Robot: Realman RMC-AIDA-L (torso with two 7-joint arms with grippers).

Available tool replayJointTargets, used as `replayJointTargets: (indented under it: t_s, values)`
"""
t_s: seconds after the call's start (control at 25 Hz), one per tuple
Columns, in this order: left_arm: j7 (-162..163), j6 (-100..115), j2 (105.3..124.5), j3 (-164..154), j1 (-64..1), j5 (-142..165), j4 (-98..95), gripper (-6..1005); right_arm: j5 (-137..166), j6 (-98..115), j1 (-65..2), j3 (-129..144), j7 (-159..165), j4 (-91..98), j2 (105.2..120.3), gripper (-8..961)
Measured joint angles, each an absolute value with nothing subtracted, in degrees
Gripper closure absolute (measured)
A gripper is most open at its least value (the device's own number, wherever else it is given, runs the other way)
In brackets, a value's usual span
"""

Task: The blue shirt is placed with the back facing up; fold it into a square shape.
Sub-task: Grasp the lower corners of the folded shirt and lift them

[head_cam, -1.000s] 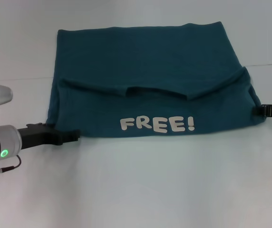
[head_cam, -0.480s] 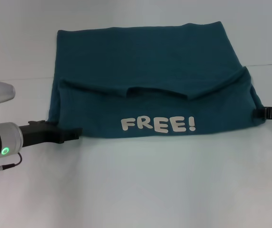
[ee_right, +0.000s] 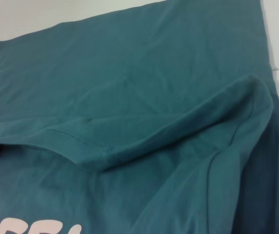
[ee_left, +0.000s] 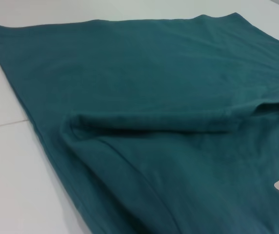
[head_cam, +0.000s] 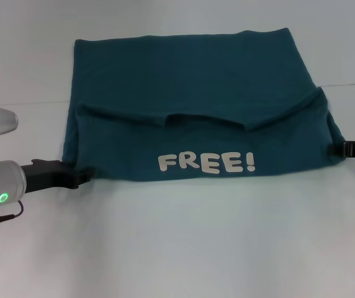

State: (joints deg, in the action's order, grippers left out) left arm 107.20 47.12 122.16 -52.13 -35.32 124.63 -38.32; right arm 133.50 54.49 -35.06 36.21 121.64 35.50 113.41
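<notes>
The blue shirt (head_cam: pixel 190 93) lies flat on the white table (head_cam: pixel 184 242). Its near part is folded back over itself, so the white "FREE!" lettering (head_cam: pixel 205 163) faces up along the near edge. My left gripper (head_cam: pixel 85 176) lies low on the table at the shirt's near left corner. My right gripper (head_cam: pixel 346 148) is at the shirt's near right corner, by the right edge of the head view. The left wrist view (ee_left: pixel 154 97) and the right wrist view (ee_right: pixel 129 87) show shirt fabric and its fold edge close up.
A faint seam (head_cam: pixel 351 84) crosses the table behind the shirt's right side. White table surface lies on all sides of the shirt, widest in front of it.
My left gripper is closing. My right gripper has slid slightly toward the front. The shirt has not moved.
</notes>
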Motion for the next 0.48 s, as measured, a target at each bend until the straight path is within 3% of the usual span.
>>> replayJointTargets:
  t_s: [0.16,0.48]
  values:
    - [107.2,47.1,122.17,-52.2,-35.3,124.7,-38.5,668,133.5,54.5,-35.0,36.2,121.6,35.5,113.44,952]
    - [109.1,47.7,122.17,-52.3,-35.2,127.0,-40.1,834,133.5,54.5,-34.8,36.2,121.6,35.6,113.29,953]
